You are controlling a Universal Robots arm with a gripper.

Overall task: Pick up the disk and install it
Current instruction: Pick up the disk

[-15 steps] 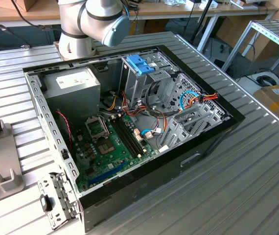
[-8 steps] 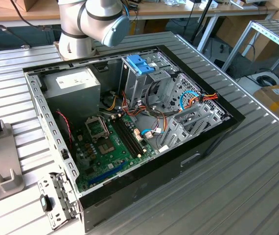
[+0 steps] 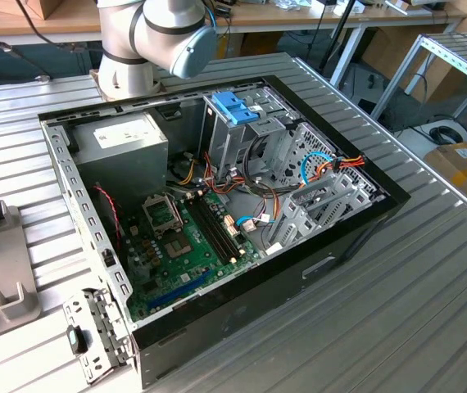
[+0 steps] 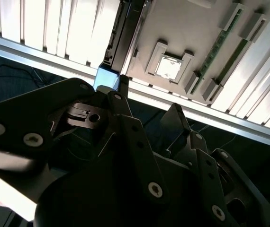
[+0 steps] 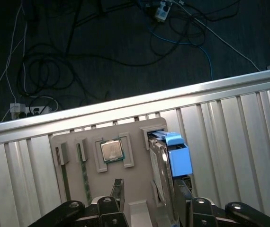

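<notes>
A dark-metal disk in a light-blue plastic carrier frame stands on edge in a slot of a flat grey plastic tray, which rests on the ribbed aluminium surface. The black two-fingered tool is close over the disk, its fingers spread and pinching nothing. In the second wrist view one fingertip sits just beside the frame's blue corner; whether it touches cannot be told. A square silver processor chip lies in a nearby pocket. The tray reaches close to the surface's rim, with dark floor and cables beyond. In the exterior view an open black computer case lies on the surface with bare metal around it.
</notes>
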